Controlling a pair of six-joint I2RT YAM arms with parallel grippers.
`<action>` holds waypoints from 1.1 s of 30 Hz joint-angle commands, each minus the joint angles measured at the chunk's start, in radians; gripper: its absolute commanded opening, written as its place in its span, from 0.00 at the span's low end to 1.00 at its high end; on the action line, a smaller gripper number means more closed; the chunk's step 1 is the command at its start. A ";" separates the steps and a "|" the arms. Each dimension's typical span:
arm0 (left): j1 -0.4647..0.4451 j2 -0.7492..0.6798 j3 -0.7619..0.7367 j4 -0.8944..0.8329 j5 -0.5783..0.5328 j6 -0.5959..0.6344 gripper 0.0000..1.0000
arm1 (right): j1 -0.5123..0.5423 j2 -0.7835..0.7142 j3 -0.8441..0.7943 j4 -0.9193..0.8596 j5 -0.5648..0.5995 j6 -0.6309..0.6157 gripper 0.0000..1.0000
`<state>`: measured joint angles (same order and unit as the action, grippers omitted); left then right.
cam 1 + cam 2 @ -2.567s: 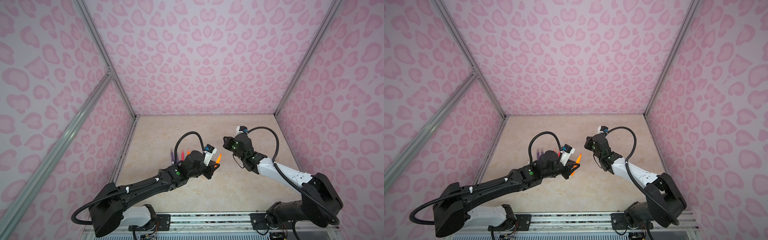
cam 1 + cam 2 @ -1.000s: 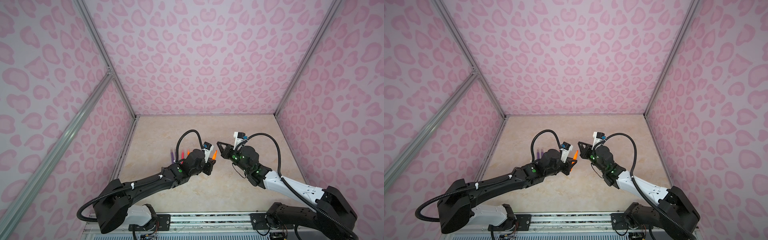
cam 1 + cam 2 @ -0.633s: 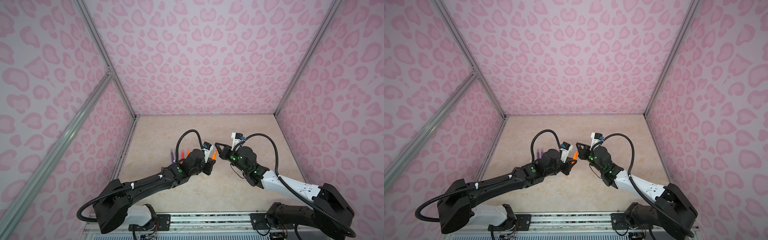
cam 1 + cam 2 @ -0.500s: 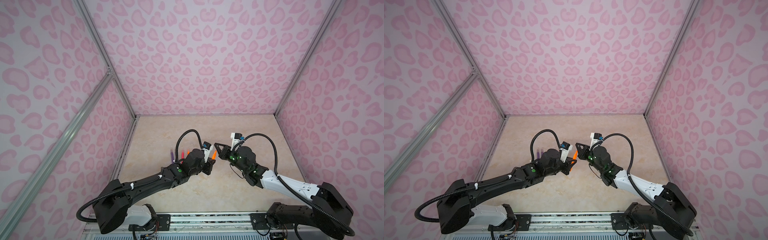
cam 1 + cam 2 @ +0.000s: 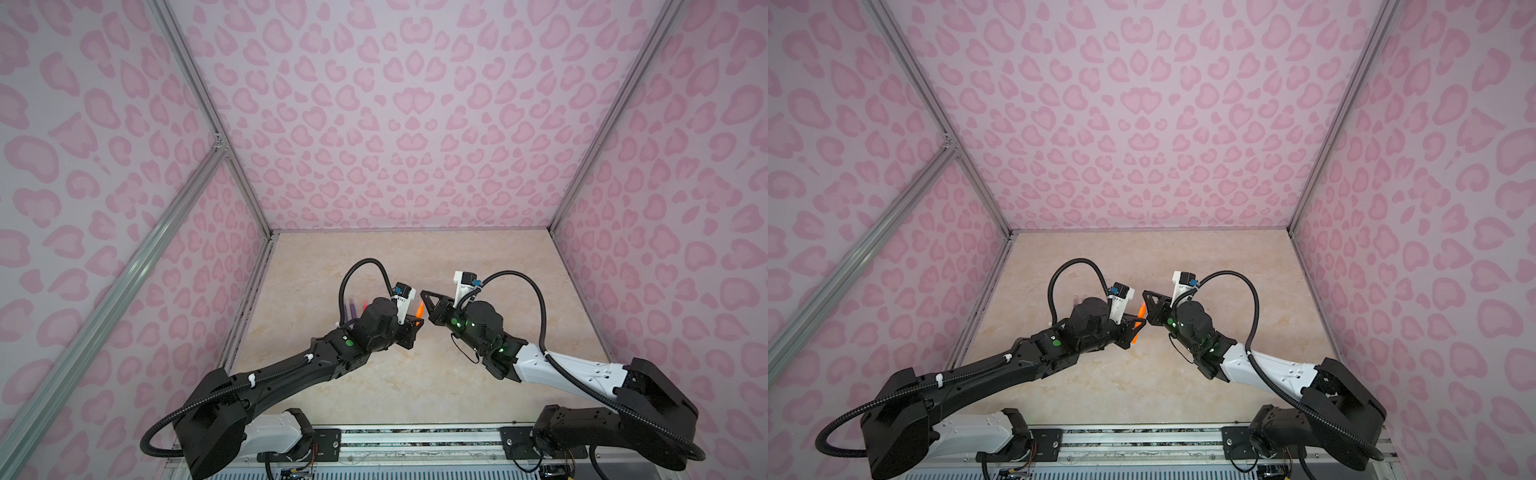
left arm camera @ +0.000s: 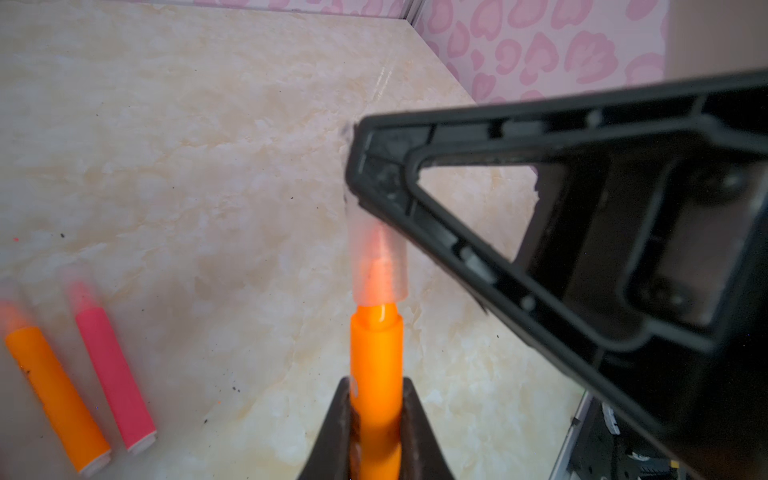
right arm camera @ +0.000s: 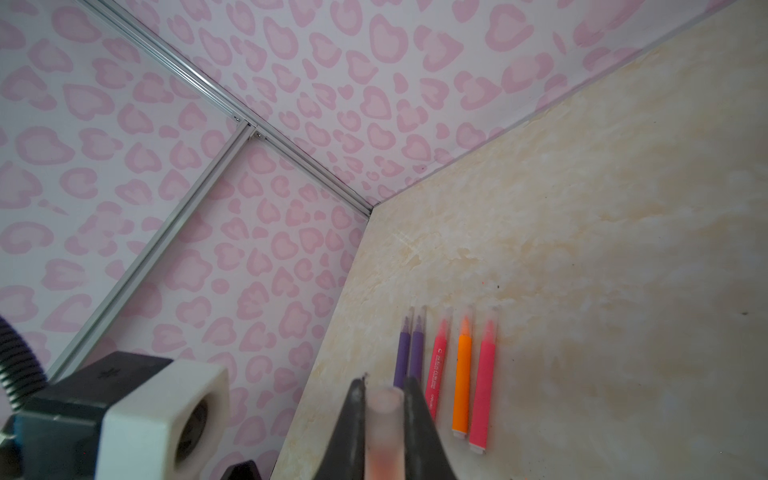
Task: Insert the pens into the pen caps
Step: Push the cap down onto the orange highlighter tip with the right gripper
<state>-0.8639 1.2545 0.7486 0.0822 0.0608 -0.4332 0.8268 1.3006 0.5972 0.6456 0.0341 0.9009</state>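
The left gripper (image 6: pixel 376 388) has its fingers clenched on the barrel of an orange marker pen (image 6: pixel 376 353), which sticks straight out beyond the fingertips. The pen's tapered tip sits inside a clear cap (image 6: pixel 378 266) and shows as a reddish blur through the frosted plastic. A short bare neck of the pen shows between the cap's rim and the barrel.

The right gripper (image 7: pixel 384 386) has its fingers clamped on the end of that cap away from the pen, one finger on each side. In both top views the two grippers meet nose to nose above the middle of the beige marbled desk (image 5: pixel 415 257).

Five more pens lie flat on the desk in a neat parallel row beside the left arm, toward the left wall. They are two purple marker pens (image 7: pixel 417 353) with a small gap between them, a pink-red marker pen (image 7: pixel 436 370), a second orange marker pen (image 7: pixel 462 382) and another pink-red marker pen (image 7: pixel 484 390). Each has a frosted cap over its tip. Pink-spotted walls (image 7: pixel 166 104) enclose the desk.
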 commanded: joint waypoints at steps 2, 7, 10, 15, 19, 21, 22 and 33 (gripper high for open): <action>0.002 -0.050 -0.025 0.100 0.012 0.002 0.03 | 0.011 0.007 -0.033 0.075 0.002 0.023 0.01; 0.015 -0.090 -0.064 0.155 0.049 -0.021 0.03 | 0.015 0.022 -0.089 0.228 -0.038 0.045 0.03; 0.020 -0.105 -0.073 0.169 0.071 -0.024 0.03 | 0.015 0.039 -0.095 0.283 -0.072 0.046 0.03; 0.032 -0.143 -0.101 0.206 0.108 -0.039 0.03 | 0.015 0.081 -0.107 0.406 -0.140 0.052 0.03; 0.040 -0.170 -0.114 0.216 0.118 -0.044 0.03 | 0.014 0.095 -0.109 0.439 -0.162 0.054 0.04; 0.042 -0.184 -0.123 0.223 0.127 -0.045 0.03 | 0.020 0.100 -0.112 0.459 -0.171 0.053 0.04; 0.044 -0.189 -0.123 0.226 0.133 -0.044 0.03 | 0.024 0.102 -0.112 0.467 -0.173 0.047 0.04; 0.044 -0.188 -0.112 0.197 0.127 -0.009 0.03 | 0.050 0.076 -0.081 0.372 -0.147 0.000 0.33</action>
<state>-0.8192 1.0618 0.6266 0.2092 0.1833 -0.4679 0.8722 1.3838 0.5095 1.0645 -0.1085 0.9257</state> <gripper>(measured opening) 0.169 0.319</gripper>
